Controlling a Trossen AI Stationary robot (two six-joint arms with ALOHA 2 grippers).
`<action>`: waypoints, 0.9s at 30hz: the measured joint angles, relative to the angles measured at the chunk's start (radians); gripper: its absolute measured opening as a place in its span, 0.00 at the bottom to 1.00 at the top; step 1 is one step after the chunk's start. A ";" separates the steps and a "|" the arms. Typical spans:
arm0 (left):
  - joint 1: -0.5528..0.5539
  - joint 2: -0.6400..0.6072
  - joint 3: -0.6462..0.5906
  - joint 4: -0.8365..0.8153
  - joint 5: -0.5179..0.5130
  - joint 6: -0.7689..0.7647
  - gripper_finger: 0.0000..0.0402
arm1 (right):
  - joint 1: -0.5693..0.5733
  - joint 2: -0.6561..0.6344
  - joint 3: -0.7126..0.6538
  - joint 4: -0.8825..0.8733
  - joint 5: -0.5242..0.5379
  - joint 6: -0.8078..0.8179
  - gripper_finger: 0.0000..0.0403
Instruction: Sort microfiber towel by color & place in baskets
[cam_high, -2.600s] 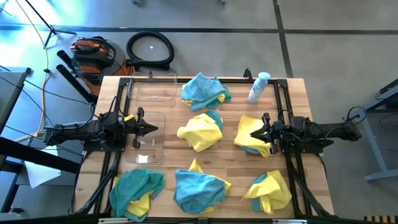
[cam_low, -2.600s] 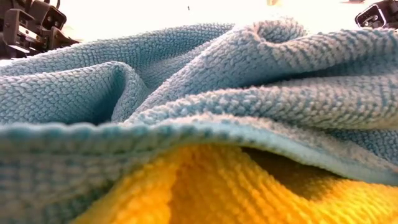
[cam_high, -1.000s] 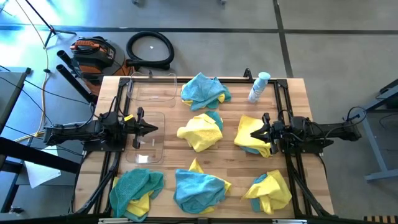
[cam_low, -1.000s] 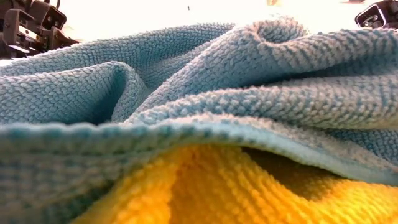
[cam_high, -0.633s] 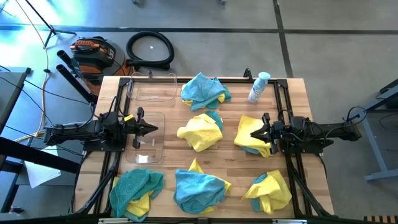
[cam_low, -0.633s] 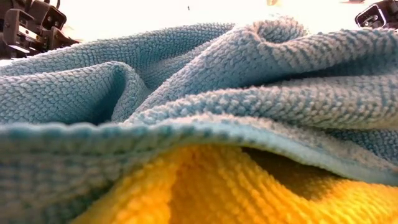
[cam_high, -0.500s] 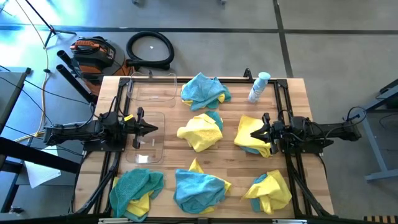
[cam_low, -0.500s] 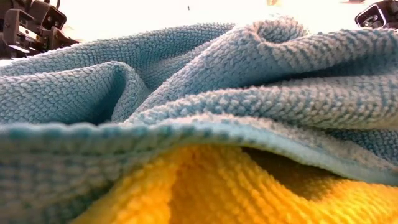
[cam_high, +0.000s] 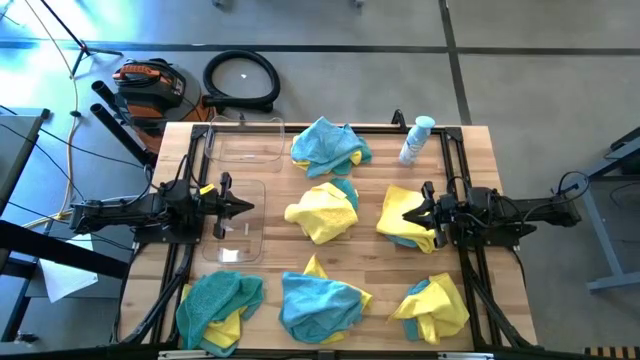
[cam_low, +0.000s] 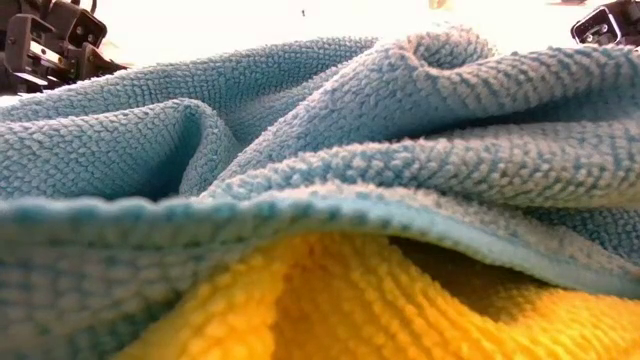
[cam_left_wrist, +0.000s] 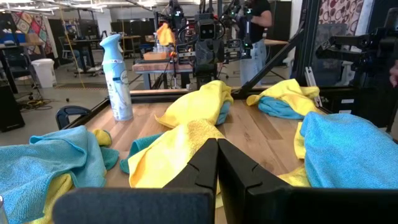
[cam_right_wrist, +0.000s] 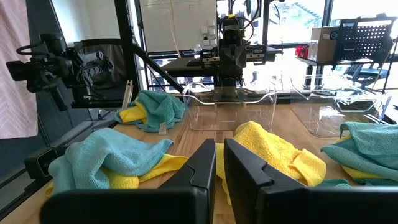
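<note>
Lying in six crumpled heaps across the wooden worktop (cam_high: 370, 285), yellow and teal microfiber towels (cam_high: 322, 212) are recorded: three along the near edge, one at the centre, one by the far edge, one toward the right edge. Two clear baskets (cam_high: 234, 222) are set by the left edge, one (cam_high: 246, 142) at the far left corner, neither holding a towel. A white-and-blue bottle (cam_high: 415, 140) is stood near the far right corner. The left gripper (cam_high: 244, 208) is held over the nearer basket, fingers pressed together on nothing. The right gripper (cam_high: 408, 213) is poised at the right-hand heap, fingers nearly together, nothing clamped.
</note>
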 joint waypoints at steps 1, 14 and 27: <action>0.000 0.000 0.000 0.000 0.000 0.000 0.00 | 0.000 0.000 0.000 0.000 0.000 0.000 0.07; 0.000 0.000 0.000 0.000 0.000 0.000 0.00 | -0.002 0.000 0.000 -0.003 0.038 -0.013 0.07; 0.000 0.000 0.000 0.000 0.000 0.000 0.00 | -0.002 0.010 0.036 -0.029 0.225 0.169 0.01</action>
